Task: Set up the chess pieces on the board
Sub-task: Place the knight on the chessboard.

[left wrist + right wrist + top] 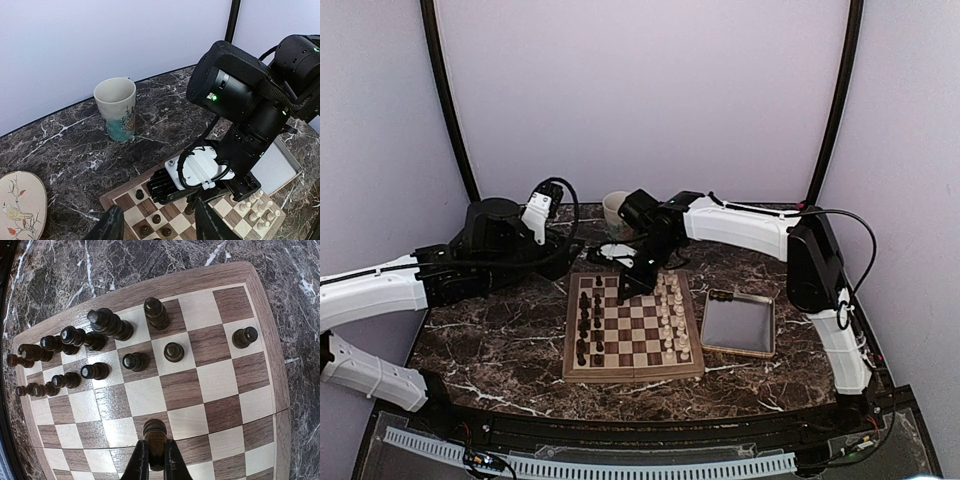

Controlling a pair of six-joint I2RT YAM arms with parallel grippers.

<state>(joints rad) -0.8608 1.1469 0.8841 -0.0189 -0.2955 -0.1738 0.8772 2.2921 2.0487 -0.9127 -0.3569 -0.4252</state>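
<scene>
The board [633, 372] lies mid-table, with several dark chess pieces [586, 320] along its left columns and cream-white chessmen [671, 318] along its right. My right gripper [155, 451] is shut on one dark piece [155, 430], held upright just over a dark square near the board's far edge [200, 277]. That held piece [190, 204] also shows in the left wrist view, under the right gripper's body. More dark pieces [107, 322] stand ahead of it. My left gripper [160, 226] hangs open above the board's far-left corner [112, 200], nothing between its fingers [111, 226].
A patterned mug [616, 210] stands behind the board, also seen as the mug [116, 110] in the left wrist view. A shiny metal tray [738, 325] lies right of the board. An oval bird-painted coaster [20, 205] rests at the left.
</scene>
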